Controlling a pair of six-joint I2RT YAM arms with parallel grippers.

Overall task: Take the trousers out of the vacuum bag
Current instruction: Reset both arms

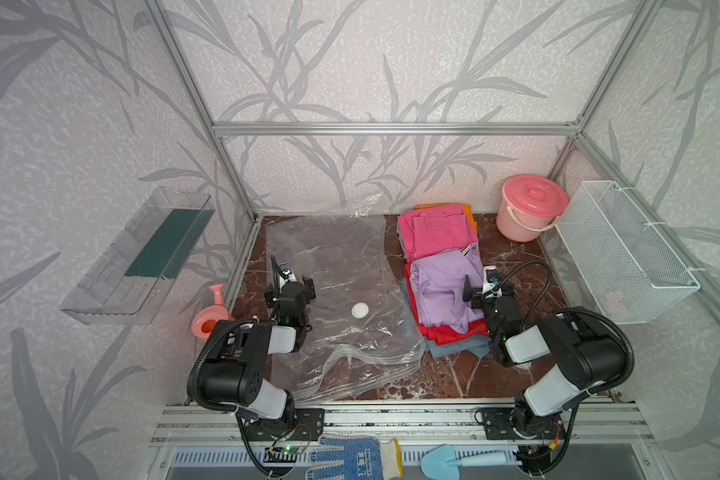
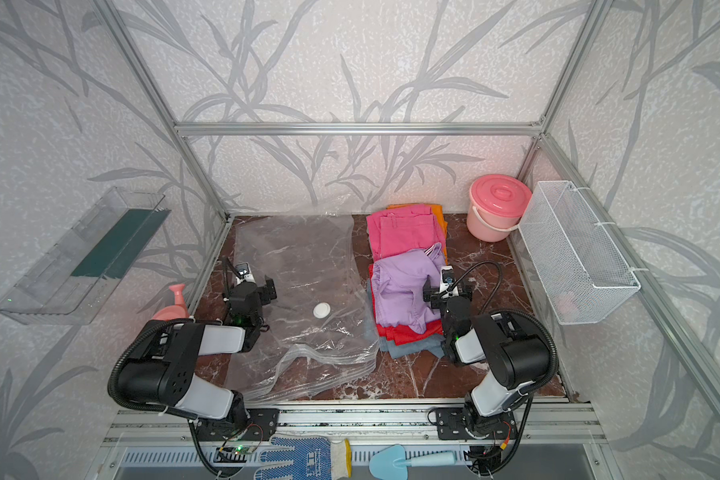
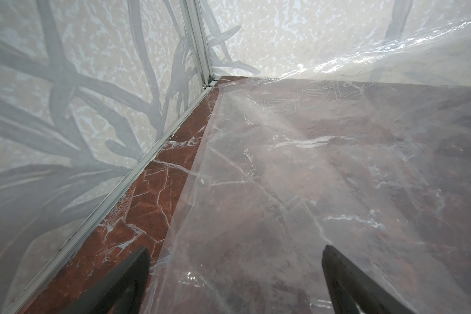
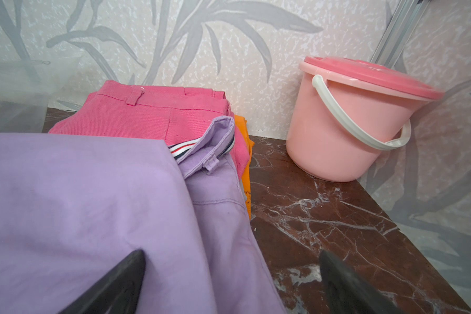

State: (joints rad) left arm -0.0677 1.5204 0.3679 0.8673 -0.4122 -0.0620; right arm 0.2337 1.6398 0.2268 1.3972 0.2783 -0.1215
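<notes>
The vacuum bag (image 1: 337,257) lies flat and clear on the marble top, its white valve disc (image 1: 359,310) facing up, and I see no cloth inside it. The trousers sit right of it in two piles. Hot pink (image 1: 437,232) lies over orange (image 1: 466,210) at the back. Lilac (image 1: 445,286) lies over red (image 1: 445,334) and blue-grey (image 1: 458,349) in front. My left gripper (image 3: 235,248) hangs open over the bag's left edge (image 3: 201,168). My right gripper (image 4: 232,252) is open over the right edge of the lilac trousers (image 4: 93,204), holding nothing.
A lidded pink bucket (image 1: 531,208) stands in the back right corner beside a white wire basket (image 1: 624,253) on the right wall. A clear tray (image 1: 138,253) hangs on the left wall above a pink watering can (image 1: 211,320). A dotted glove (image 1: 350,457) and blue trowel (image 1: 454,459) lie below the front rail.
</notes>
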